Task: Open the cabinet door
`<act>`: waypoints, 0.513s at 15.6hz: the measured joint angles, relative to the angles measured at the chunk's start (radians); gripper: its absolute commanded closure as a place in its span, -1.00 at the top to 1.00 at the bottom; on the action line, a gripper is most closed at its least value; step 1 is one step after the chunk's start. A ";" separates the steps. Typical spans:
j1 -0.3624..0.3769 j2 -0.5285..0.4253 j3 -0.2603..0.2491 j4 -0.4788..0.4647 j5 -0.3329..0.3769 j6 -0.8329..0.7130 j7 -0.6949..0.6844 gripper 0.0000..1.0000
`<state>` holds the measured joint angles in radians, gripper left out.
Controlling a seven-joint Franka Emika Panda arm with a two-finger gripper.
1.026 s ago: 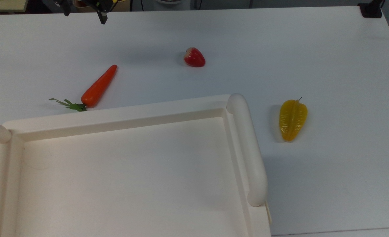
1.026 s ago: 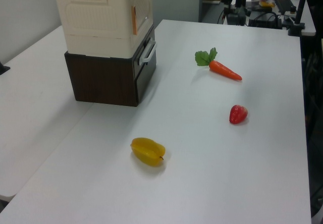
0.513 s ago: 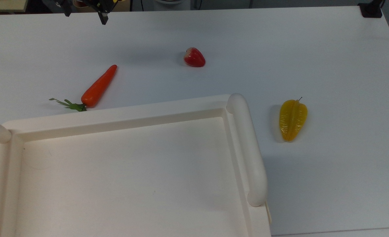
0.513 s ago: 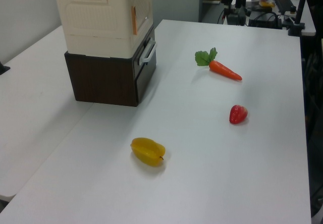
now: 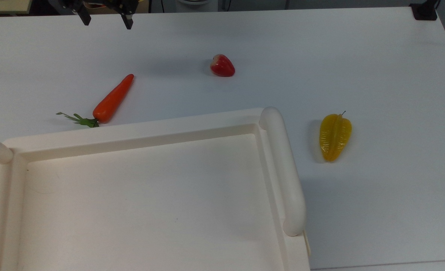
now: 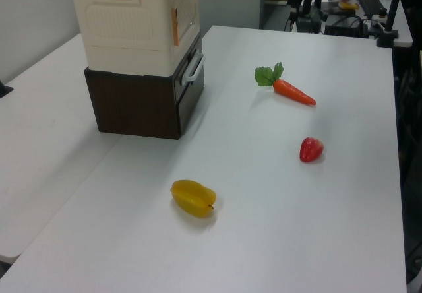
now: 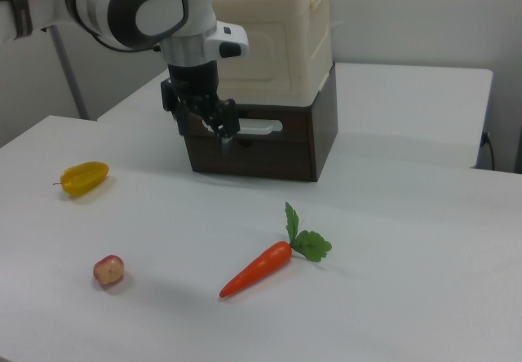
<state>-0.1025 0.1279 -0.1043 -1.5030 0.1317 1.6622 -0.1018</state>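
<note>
The black two-finger end effector (image 5: 106,18) hangs above the far edge of the white tabletop (image 5: 376,67) in the top view, its fingers (image 5: 127,20) spread wide with nothing between them. In the right view it hovers in front of the large cream-white cabinet (image 7: 273,32), which stands on a dark brown wooden base (image 7: 261,146). In the left view, the thin cream cabinet door (image 6: 186,9) with its tan edge lies flush on the cabinet's side. An orange toy carrot (image 5: 112,99), a red toy strawberry (image 5: 222,66) and a yellow ribbed toy fruit (image 5: 334,136) lie apart on the tabletop.
</note>
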 measured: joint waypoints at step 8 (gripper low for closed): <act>0.053 0.035 0.007 0.000 0.126 0.346 -0.068 1.00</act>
<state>-0.0493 0.1629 -0.0977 -1.5031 0.2581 2.0082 -0.1701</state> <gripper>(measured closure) 0.000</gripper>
